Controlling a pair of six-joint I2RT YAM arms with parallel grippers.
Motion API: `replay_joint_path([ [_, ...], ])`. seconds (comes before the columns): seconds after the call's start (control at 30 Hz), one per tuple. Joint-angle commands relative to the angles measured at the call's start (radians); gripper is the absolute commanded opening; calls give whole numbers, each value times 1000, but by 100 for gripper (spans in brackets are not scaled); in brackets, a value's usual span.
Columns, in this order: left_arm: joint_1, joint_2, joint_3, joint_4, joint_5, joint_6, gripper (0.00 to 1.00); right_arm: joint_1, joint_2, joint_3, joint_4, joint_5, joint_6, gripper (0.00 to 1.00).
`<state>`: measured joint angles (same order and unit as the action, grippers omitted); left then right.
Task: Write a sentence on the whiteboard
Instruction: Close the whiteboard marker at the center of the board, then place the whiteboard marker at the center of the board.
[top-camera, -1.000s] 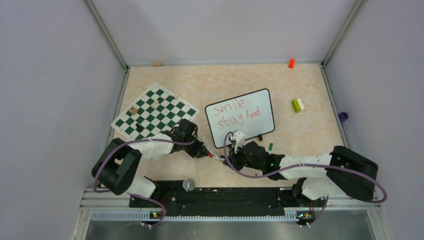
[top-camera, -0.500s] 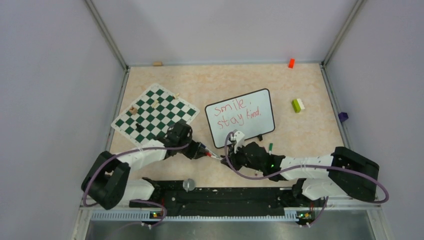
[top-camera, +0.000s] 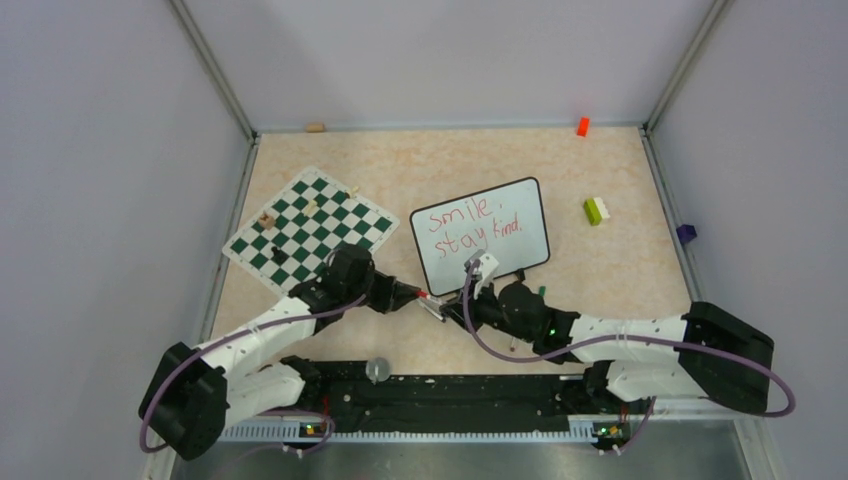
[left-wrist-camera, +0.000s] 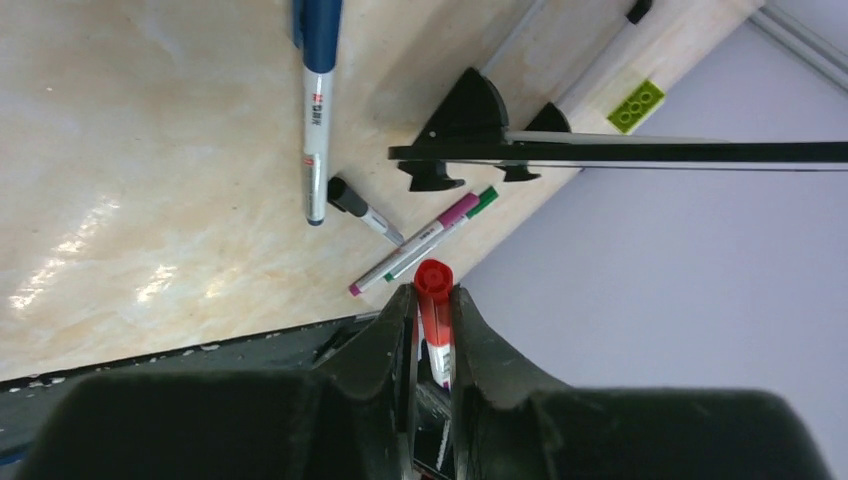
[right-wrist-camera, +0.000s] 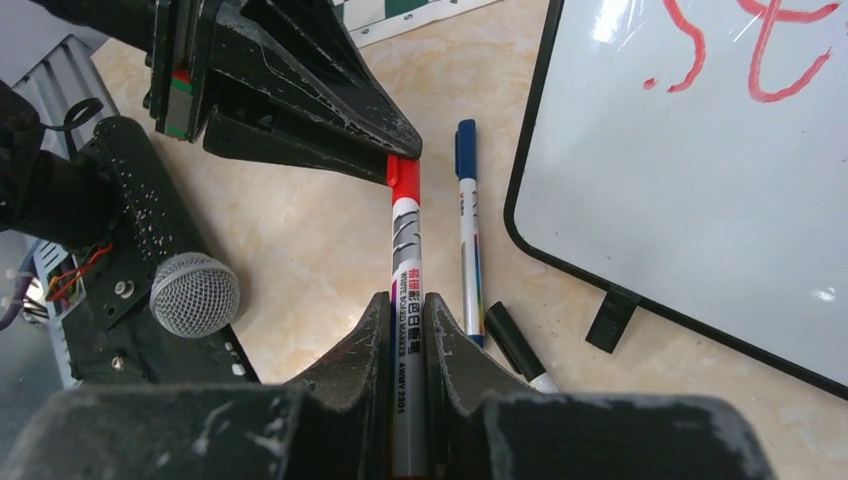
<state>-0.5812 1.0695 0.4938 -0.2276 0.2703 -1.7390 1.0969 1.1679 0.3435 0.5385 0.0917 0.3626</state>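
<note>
As R gripper (right-wrist-camera: 406, 305) holds marker (right-wrist-camera: 406, 255), L gripper (left-wrist-camera: 432, 292) clamps cap (right-wrist-camera: 403, 178) (red).

A: How much of the sentence (right-wrist-camera: 770, 55) shows at the right wrist?
B: A few red strokes; the whiteboard (right-wrist-camera: 700, 200) runs off the top and right edges.
A: At the left wrist?
B: Whiteboard edge-on, face hidden (the blue marker (left-wrist-camera: 318, 100) is cut off at the top).
A: The pieces (top-camera: 266, 218) on the chess mat (top-camera: 330, 235)?
B: Too small to tell.

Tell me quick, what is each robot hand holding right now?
Left gripper: closed, fingers pinching the red cap end of the red marker.
Right gripper: closed on the same marker's grey barrel.
</note>
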Motion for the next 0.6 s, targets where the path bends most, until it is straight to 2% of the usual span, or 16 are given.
replay_joint_path([
  [0.0, -88, -66, 13, 123, 53, -109, 0, 0, 63, 122, 70, 97, -27, 0],
  [0.13, -136, -74, 34, 195, 2, -157, 0, 0, 130, 192, 60, 117, -38, 0],
  [0.4, -259, -4, 127, 246, -36, -145, 0, -1, 176, 235, 79, 106, -43, 0],
  [0.57, -295, -14, 134, 208, -82, -140, 0, -1, 182, 236, 66, 98, -31, 0],
])
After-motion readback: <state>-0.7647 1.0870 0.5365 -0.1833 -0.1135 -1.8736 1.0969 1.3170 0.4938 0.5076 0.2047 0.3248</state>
